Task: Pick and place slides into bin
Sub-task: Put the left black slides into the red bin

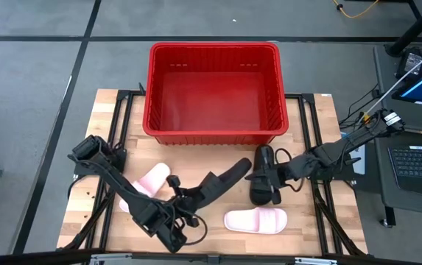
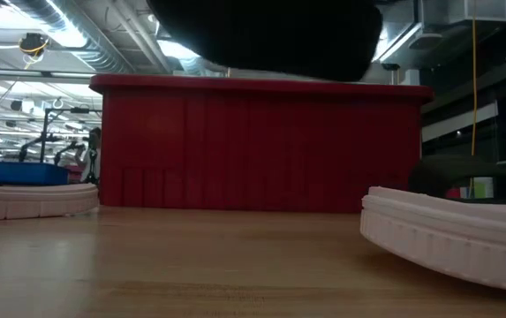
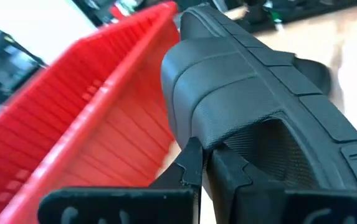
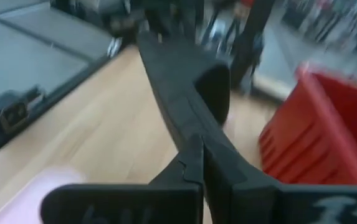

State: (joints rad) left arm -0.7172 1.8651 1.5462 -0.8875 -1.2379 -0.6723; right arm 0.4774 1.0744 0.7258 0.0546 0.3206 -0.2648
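Note:
The red bin (image 1: 212, 94) stands at the table's far middle. My left gripper (image 1: 183, 195) is shut on a black slide (image 1: 222, 179) that slants toward the bin and shows large in the left wrist view (image 3: 253, 93). My right gripper (image 1: 277, 175) is shut above the second black slide (image 1: 262, 175), near the bin's right corner. One pink slide (image 1: 150, 180) lies flat under my left arm. The other pink slide (image 1: 255, 220) lies flat near the front edge. My left gripper pinches the black slide's rim (image 3: 194, 146) between its two fingers, at the slide's near-left end just below the strap (image 3: 228, 87). The fingers lie along the slide, pointing toward the bin. The slide juts out beyond the fingers, lifted clear of the table (image 2: 261, 35). My right gripper hovers shut over the second black slide, about midway along it. The fingers come from the table's right and point across above the slide. The slide is level, strap (image 4: 215, 93) up. Whether it touches the table cannot be told.
The bin's near wall (image 2: 261, 146) fills the middle of the low view, with a pink slide on either side (image 2: 32, 199) (image 2: 451, 234). A laptop and cables (image 1: 417, 158) sit off the table's right edge. Bare wood lies between the two pink slides.

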